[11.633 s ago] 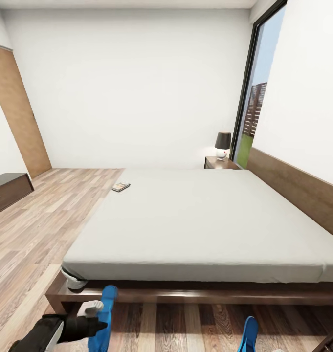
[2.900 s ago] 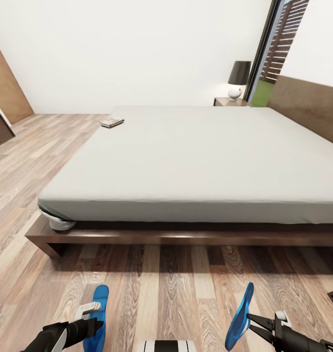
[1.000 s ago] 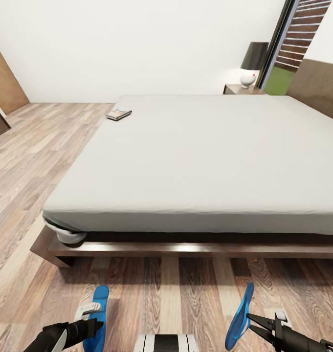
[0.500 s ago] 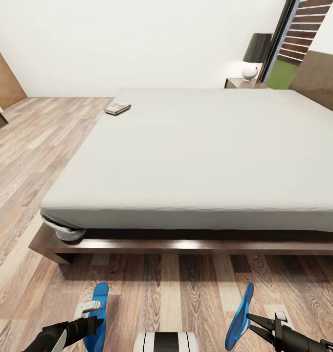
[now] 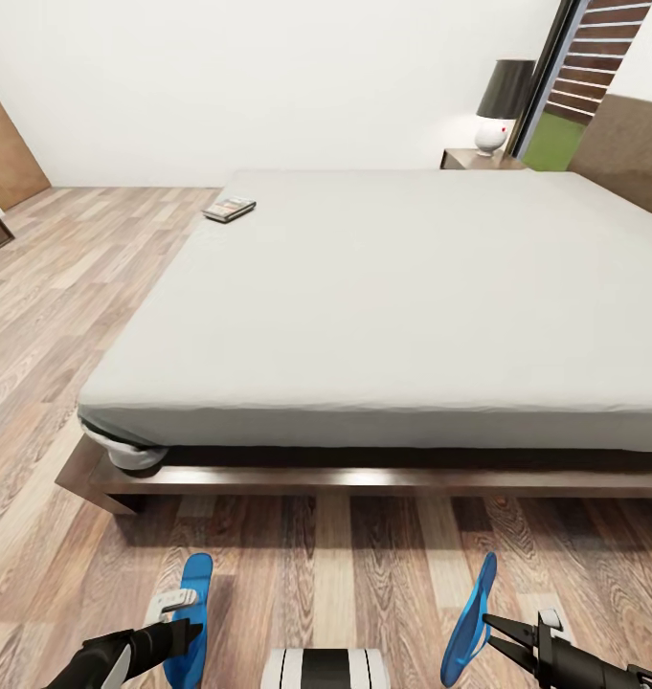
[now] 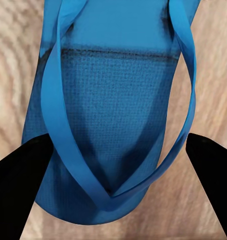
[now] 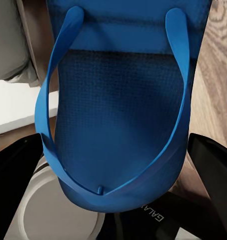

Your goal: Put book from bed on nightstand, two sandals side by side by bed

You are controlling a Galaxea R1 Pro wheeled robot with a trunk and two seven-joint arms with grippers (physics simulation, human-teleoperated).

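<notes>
The bed [image 5: 412, 287] with its pale mattress and dark frame spreads across the head view. On its far left corner lies the book [image 5: 229, 208]. Beyond the bed's far side stands a nightstand [image 5: 479, 159]. Over the wood floor in front of the bed, my left gripper [image 5: 180, 627] is shut on one blue sandal [image 5: 193, 608], which the left wrist view shows as a sandal [image 6: 113, 125] between the dark fingers [image 6: 18, 185]. My right gripper [image 5: 493, 632] is shut on the other sandal [image 5: 469, 612], held on edge; the right wrist view shows that sandal [image 7: 123, 115] close up.
A black-shaded lamp [image 5: 505, 105] stands on the nightstand, beside the tall window [image 5: 579, 77]. The brown headboard [image 5: 632, 158] runs along the right. A wooden door [image 5: 5, 153] is at the far left. A white lump [image 5: 129, 452] sits under the bed's near corner.
The head camera has dropped and moved closer to the bed, then barely shifted in the last second. The right sandal, earlier at the frame's bottom edge, is still in my right gripper.
</notes>
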